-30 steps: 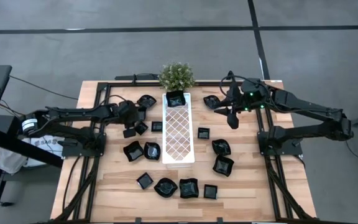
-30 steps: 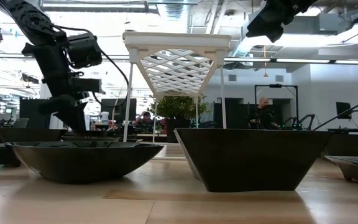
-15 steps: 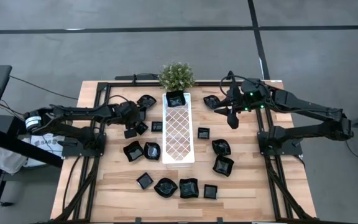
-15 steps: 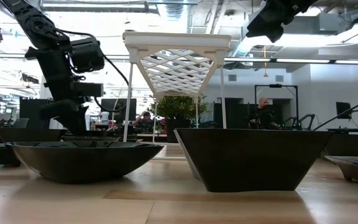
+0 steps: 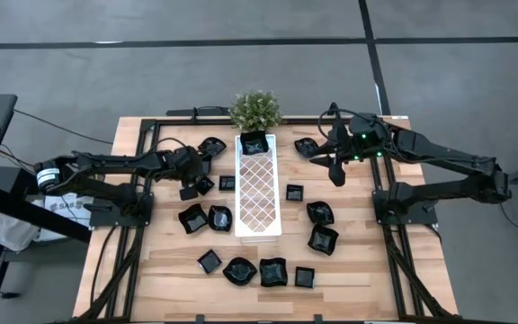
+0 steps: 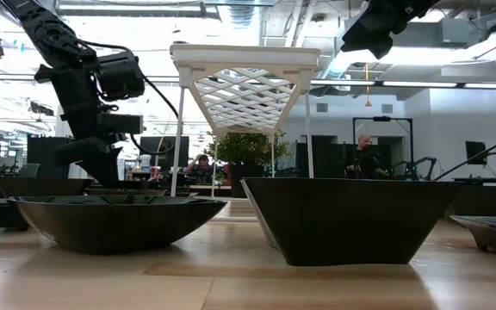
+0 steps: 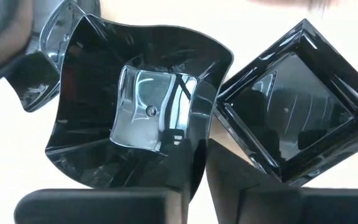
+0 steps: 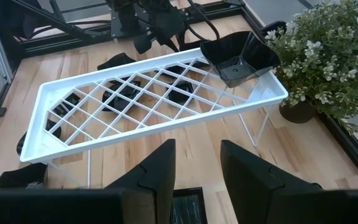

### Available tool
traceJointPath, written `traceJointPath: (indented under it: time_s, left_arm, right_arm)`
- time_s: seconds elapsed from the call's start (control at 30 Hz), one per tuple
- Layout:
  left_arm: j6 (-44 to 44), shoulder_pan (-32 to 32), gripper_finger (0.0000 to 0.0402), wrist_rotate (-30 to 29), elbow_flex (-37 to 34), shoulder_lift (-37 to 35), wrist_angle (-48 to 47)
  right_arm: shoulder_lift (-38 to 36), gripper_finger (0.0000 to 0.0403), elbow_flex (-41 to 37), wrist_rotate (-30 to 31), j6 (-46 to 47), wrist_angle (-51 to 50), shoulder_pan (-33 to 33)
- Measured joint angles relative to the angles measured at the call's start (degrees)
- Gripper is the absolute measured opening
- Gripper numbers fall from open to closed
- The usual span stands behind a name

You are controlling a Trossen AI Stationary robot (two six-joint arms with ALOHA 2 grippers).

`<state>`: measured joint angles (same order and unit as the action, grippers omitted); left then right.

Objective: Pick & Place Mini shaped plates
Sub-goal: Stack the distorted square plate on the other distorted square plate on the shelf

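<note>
The left gripper (image 5: 190,187) sits low on the table's left half, and in its wrist view the two dark fingers (image 7: 166,202) stand close together, at the near rim of a wavy plate (image 7: 138,118). That plate is a glossy black dish with a square, pale-reflecting floor and curled corners, lying flat with one corner toward the gripper. Touching its edge on one side is a square plate (image 7: 291,118), set diamond-wise so a corner points at the wavy plate; on the other side part of a third dish (image 7: 39,68) shows, overlapping its rim. Seen from above, this cluster lies just left of the white tray (image 5: 259,211), whose long axis runs from the table's far edge toward the near edge. One black plate (image 5: 254,142) rests on the tray's far end, tilted in the right wrist view (image 8: 241,56), beside the plant (image 5: 256,110). More black plates (image 5: 268,270) are scattered on the wooden table (image 5: 151,279) around the tray: a row near the front edge, several to the right, a few to the left. The right gripper (image 5: 336,173) hovers above the table right of the tray's far end, its fingers (image 8: 154,171) apart and empty. In the low view, two plates (image 6: 351,215) fill the foreground.
</note>
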<state>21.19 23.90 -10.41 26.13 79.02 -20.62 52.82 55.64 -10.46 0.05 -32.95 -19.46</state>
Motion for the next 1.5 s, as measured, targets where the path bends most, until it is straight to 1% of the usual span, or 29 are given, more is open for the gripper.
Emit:
traceJointPath:
  time_s: [0.07,0.1,0.23,0.37,0.83,0.97,1.1,1.23,1.33,1.43,1.5]
  left_arm:
    - [0.0,0.0,0.0012,0.0,0.1,0.0,0.0]
    - [0.0,0.0,0.0008,0.0,0.1,-0.1,-0.1]
    - [0.0,0.0,0.0012,0.0,0.1,-0.7,-0.6]
    - [0.0,0.0,0.0008,-1.4,0.4,-3.9,-1.1]
    - [-0.7,-0.3,0.0011,-1.2,0.5,-24.7,-1.2]
    - [-0.7,-2.1,0.0009,-1.1,0.5,-31.0,0.0]
    - [-2.6,-4.5,0.0008,-1.2,0.5,-35.6,4.3]
    - [-5.4,-6.0,0.0012,-1.2,0.5,-37.7,9.7]
    - [-8.3,-6.7,0.0013,-1.1,0.5,-37.7,13.2]
    - [-11.7,-7.1,0.0012,-1.1,0.7,-37.3,15.7]
    - [-13.8,-7.1,0.001,-1.1,1.6,-36.6,15.4]
  right_arm:
    - [0.0,0.0123,0.0,0.0,0.0,0.0,0.0]
    - [0.0,0.0123,0.0,0.0,0.0,0.0,0.0]
    - [0.0,0.0123,0.0,0.0,0.0,0.0,0.0]
    - [0.0,0.0123,0.0,0.0,0.0,0.0,0.0]
    - [0.0,0.0123,0.0,0.0,0.0,0.0,0.0]
    - [0.0,0.0123,0.0,0.0,0.0,0.0,0.0]
    - [0.0,0.0123,0.0,0.0,0.0,0.0,0.0]
    - [0.0,0.0123,0.0,0.0,0.0,0.0,0.0]
    - [0.0,0.0123,0.0,0.0,0.0,0.0,0.0]
    - [0.0,0.0123,0.0,0.0,0.0,0.1,0.0]
    - [0.0,0.0123,0.0,0.0,0.0,0.0,0.0]
